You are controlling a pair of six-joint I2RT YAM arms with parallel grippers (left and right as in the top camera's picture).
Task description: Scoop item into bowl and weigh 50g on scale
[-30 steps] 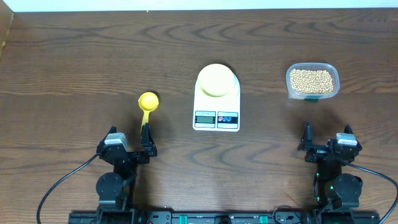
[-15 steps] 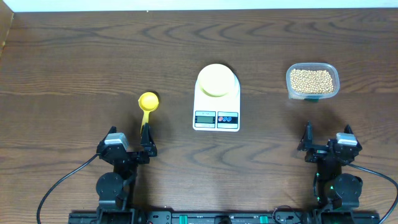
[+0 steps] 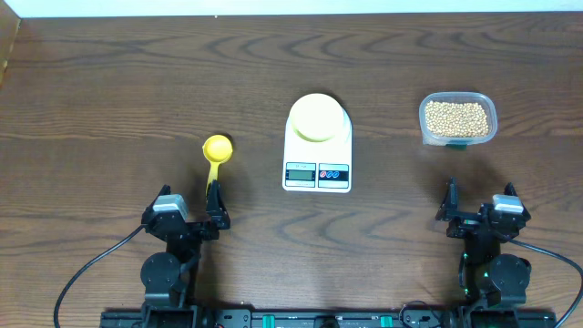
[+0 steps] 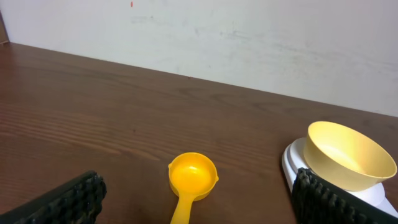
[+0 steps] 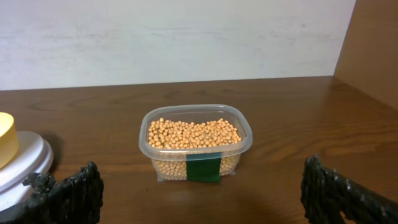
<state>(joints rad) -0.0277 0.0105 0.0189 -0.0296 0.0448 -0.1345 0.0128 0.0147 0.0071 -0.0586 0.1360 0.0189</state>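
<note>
The pale yellow-green bowl (image 3: 317, 117) (image 4: 351, 155) sits empty on the white scale (image 3: 317, 171) (image 4: 288, 163) at the table's middle. Tan beans (image 3: 456, 117) (image 5: 193, 133) fill a clear tub (image 5: 244, 142) at the right. A yellow scoop (image 3: 217, 148) (image 4: 193, 177) lies left of the scale, its handle pointing towards my left gripper (image 3: 190, 206) (image 4: 195, 205), which is open and holds nothing. My right gripper (image 3: 479, 206) (image 5: 202, 198) is open too, a short way in front of the tub, touching nothing.
A wooden side wall (image 5: 376, 50) rises at the table's right edge and a white wall (image 4: 249, 37) stands behind the table. Cables (image 3: 86, 273) run beside the arm bases at the front edge.
</note>
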